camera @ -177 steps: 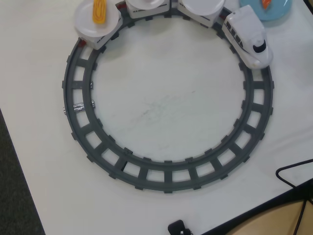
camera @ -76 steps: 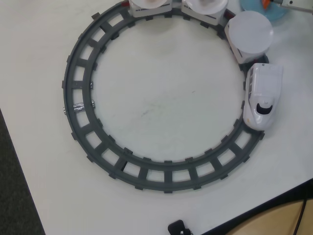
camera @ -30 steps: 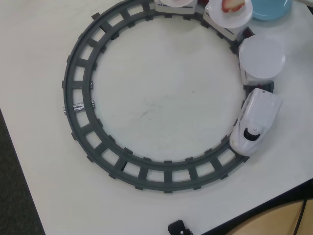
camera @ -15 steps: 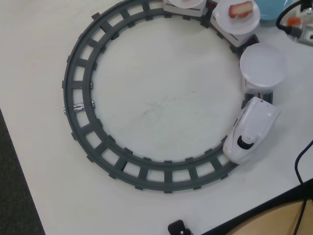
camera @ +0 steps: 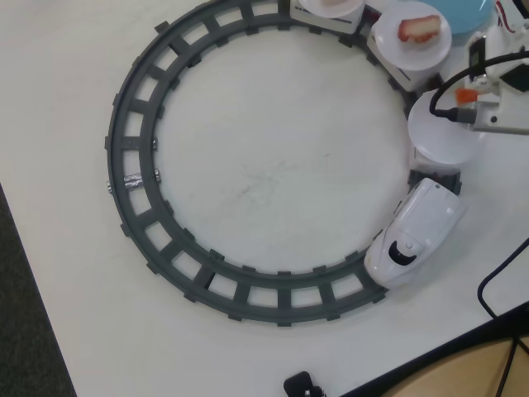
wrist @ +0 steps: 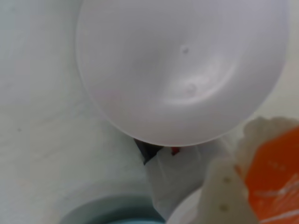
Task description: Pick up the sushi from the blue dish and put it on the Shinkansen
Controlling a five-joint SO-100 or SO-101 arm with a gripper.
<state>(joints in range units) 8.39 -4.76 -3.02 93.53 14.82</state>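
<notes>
I am working over a white bench (camera: 248, 182) whose dark edge is showing at the left of the overhead view. A grey ring of track (camera: 132, 178) is lying on it. The Shinkansen (camera: 417, 231) is sitting on the track at the right, noses down-left, pulling cars topped with white discs (camera: 438, 136). The blue dish (camera: 463, 15) is peeking in at the top right. In the wrist view my claw (wrist: 243, 186) is holding the sushi (wrist: 275, 168), hanging above an empty disc.
</notes>
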